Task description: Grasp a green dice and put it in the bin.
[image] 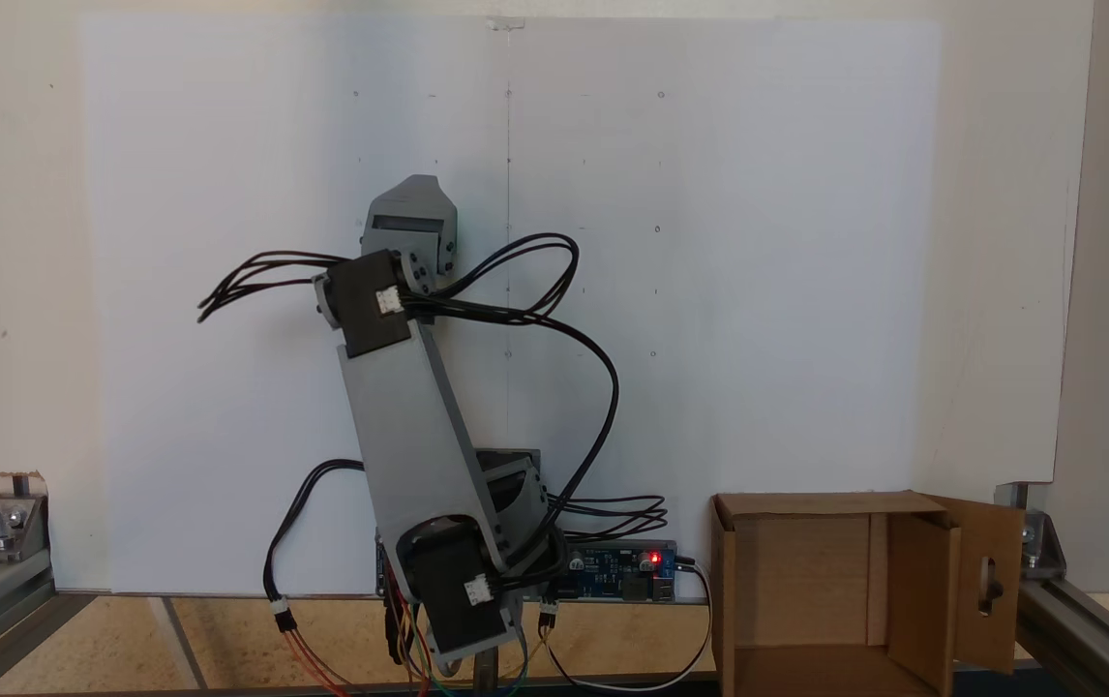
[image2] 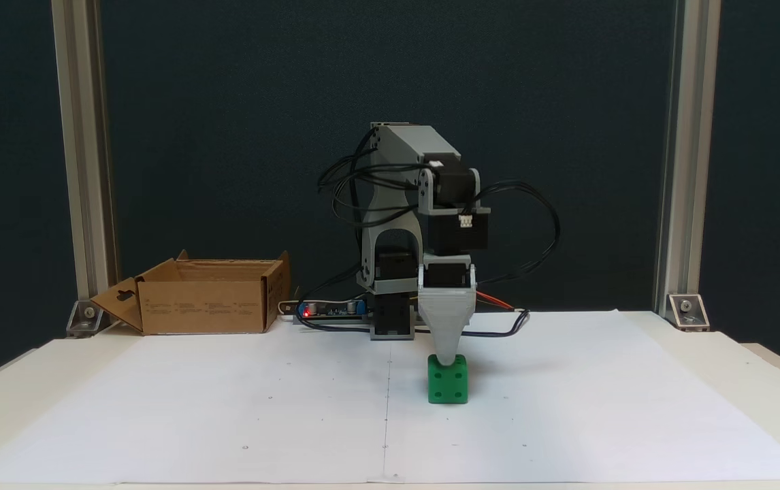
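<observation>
The green dice (image2: 448, 381) rests on the white paper, a little right of its centre line, in a fixed view. My gripper (image2: 448, 355) points straight down and its tip meets the top of the dice. A single tapered grey jaw faces the camera and hides the other, so the jaw gap cannot be seen. From above, in a fixed view, the gripper head (image: 408, 221) covers the dice. The bin (image2: 206, 313) is an open cardboard box with a slotted flap. It stands beside the arm's base, at the lower right from above (image: 922, 590).
A blue controller board (image: 627, 571) with a red light and looping black cables (image: 554, 319) sit around the arm's base. Aluminium frame posts (image2: 674, 156) stand at the table's back corners. The white paper sheet (image2: 226, 408) covers most of the table.
</observation>
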